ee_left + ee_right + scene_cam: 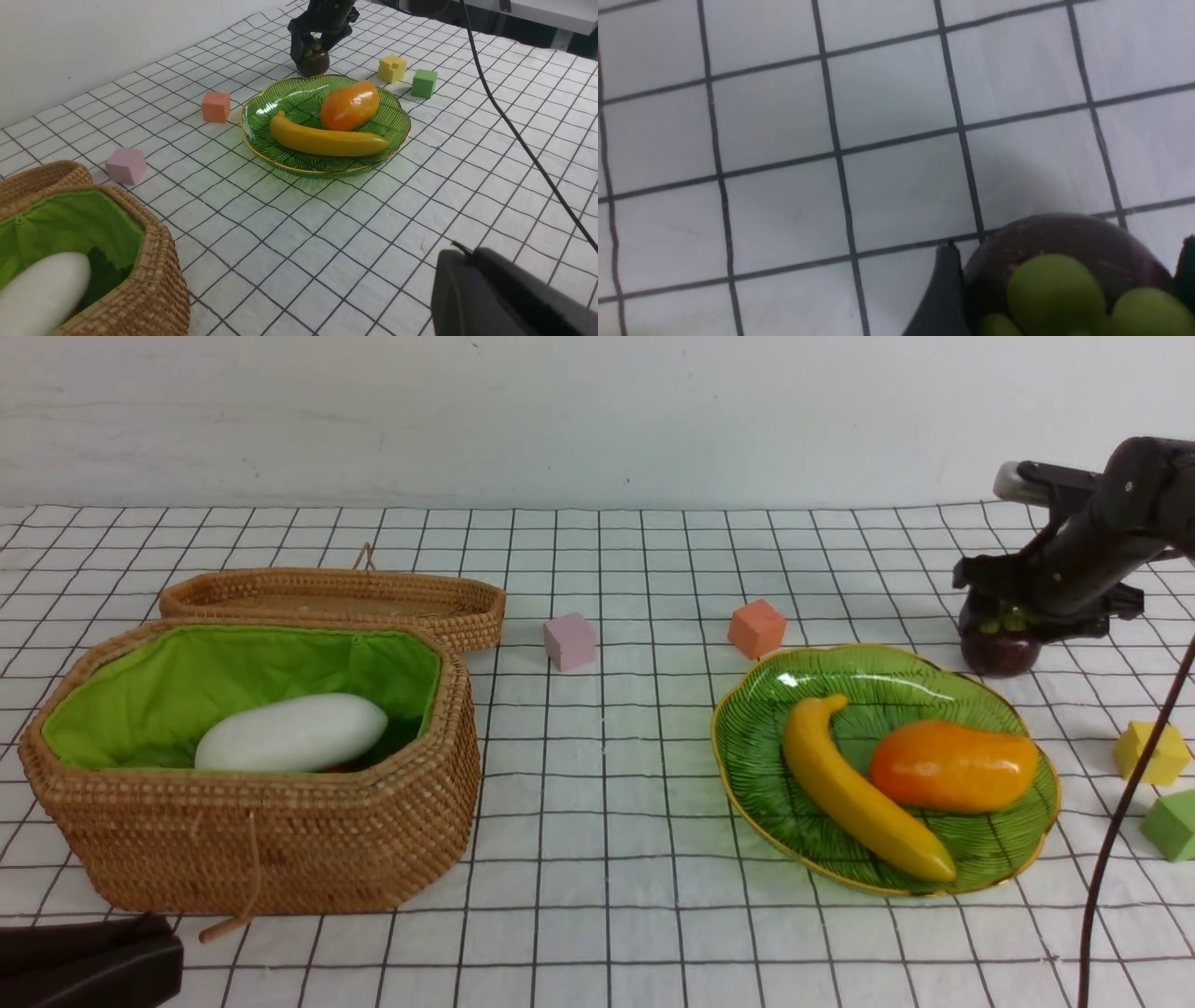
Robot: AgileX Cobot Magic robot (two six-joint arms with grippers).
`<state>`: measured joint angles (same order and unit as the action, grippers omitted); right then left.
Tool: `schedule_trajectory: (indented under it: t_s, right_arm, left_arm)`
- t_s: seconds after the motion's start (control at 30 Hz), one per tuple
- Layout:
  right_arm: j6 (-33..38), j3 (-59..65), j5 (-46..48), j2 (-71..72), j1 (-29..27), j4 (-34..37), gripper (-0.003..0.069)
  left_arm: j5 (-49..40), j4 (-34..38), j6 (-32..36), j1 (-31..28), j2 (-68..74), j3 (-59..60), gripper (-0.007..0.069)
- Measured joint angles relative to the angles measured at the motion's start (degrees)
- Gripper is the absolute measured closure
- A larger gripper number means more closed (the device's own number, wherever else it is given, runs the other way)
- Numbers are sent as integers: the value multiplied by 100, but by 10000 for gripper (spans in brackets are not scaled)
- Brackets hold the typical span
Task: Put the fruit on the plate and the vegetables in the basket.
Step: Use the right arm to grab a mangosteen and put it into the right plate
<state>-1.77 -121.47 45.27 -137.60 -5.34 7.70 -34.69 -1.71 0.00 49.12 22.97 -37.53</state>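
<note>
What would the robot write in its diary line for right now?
right gripper: around mangosteen behind plate | on plate: banana, mango | basket: white radish | left gripper: idle

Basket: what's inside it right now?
In the basket, against the green lining, lies a white radish. A sliver of something orange-brown peeks from under it, unidentifiable. The radish and the near wall hide the rest of the floor.

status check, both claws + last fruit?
Right claw closing on the mangosteen, just behind the plate. Left claw raised near the basket, shut and empty. Banana, mango plated. Path clear.
</note>
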Motion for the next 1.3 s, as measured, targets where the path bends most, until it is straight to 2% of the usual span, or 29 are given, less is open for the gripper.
schedule_trajectory:
  t_s: [0.2,0.3,0.6,0.83,0.9,1.1,1.3]
  right_arm:
    - [0,-5,-89,-103,0,23,63]
    - [6,-48,5,-104,0,70,88]
    - [290,-545,1450,179,0,180,88]
    - [751,-635,2470,886,145,966,88]
    - [835,-503,2524,1024,311,1194,88]
    - [991,219,2555,1083,923,1154,88]
    - [1004,399,2195,824,1131,1022,88]
  left_arm:
    - [0,-16,0,0,0,0,617]
    - [0,-22,0,0,0,0,612]
    - [0,-130,0,0,0,0,604]
    - [-2,-130,0,0,0,0,602]
    - [-2,-130,0,0,0,0,601]
    - [-2,-125,0,0,0,0,599]
    - [-2,-125,0,0,0,0,599]
